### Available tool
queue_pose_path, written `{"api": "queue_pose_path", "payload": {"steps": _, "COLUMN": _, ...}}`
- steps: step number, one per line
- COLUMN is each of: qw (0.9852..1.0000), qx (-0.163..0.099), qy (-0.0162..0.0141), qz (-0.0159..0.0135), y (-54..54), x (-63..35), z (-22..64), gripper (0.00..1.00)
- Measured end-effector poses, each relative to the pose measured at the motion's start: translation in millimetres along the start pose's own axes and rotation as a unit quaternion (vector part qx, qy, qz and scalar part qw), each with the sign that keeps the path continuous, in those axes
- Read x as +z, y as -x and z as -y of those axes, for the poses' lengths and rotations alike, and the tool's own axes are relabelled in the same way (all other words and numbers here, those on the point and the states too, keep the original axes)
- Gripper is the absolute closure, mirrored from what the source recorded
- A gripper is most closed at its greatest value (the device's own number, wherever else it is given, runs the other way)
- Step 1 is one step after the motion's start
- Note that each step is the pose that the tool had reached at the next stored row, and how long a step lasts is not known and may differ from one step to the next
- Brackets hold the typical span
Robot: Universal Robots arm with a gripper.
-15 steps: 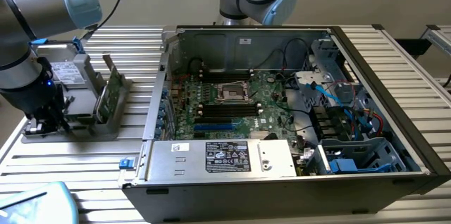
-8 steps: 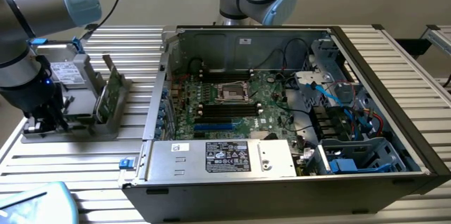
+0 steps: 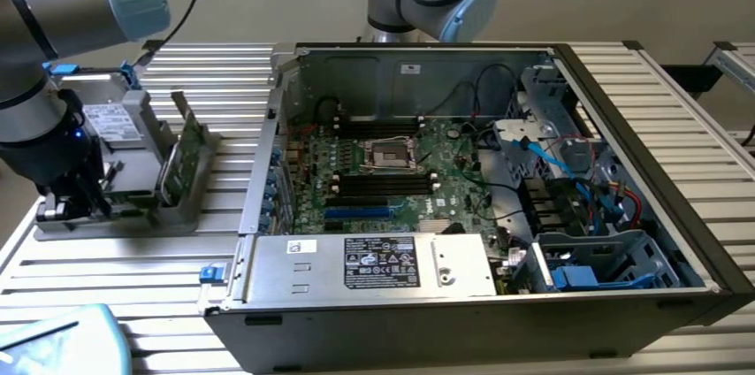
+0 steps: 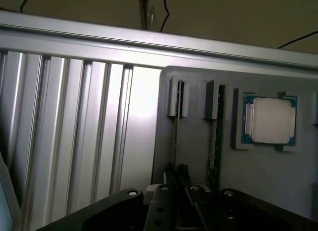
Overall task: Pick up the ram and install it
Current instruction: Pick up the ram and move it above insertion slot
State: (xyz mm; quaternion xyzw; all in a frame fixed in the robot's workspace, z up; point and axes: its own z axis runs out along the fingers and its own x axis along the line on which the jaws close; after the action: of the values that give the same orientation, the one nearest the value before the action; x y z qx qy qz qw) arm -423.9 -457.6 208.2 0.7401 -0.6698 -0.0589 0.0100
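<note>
The black 2-fingered gripper [image 3: 73, 209] is down at the grey moulded parts holder [image 3: 130, 182]. In the exterior view this holder sits on the slatted aluminium table [image 3: 118, 278], at 9 o'clock from the open grey computer case [image 3: 401, 70].

In the wrist view the gripper [image 4: 176, 172] has its fingers [image 4: 169, 171] drawn narrow, 1 on each face of the slim green memory stick, the ram [image 4: 175, 136], which shows edge-on as a thin line. I judge them pinched on it. The ram stands on its long edge in its holder slot, its far end between 2 grey posts [image 4: 177, 97], and nothing shows it lifted out. A second dark-edged board [image 4: 214, 141] stands in the neighbouring slot, and a square silver processor chip [image 4: 271, 120] lies in a recess beyond.

The ram runs straight away from the wrist. In the exterior view that is about 9 to 3 o'clock, crosswise to the tall green card [image 3: 183, 149]. The black memory slots [image 3: 384, 183] on the green motherboard [image 3: 461, 154] lie at 3 o'clock from the gripper, well apart. They run 9 to 3 o'clock, so the stick's long axis is roughly parallel to them.
</note>
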Motion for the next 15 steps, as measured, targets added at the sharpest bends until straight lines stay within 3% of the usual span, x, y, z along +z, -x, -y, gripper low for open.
{"api": "queue_pose_path", "payload": {"steps": 6, "qw": 1.0, "qx": 0.0, "qy": 0.0053, "qz": 0.0006, "y": 0.0, "x": -7.0, "z": 1.0, "gripper": 0.87}}
{"api": "queue_pose_path", "payload": {"steps": 15, "qw": 1.0, "qx": 0.0, "qy": 0.006, "qz": 0.0006, "y": -0.1, "x": -6.8, "z": 1.1, "gripper": 0.87}}
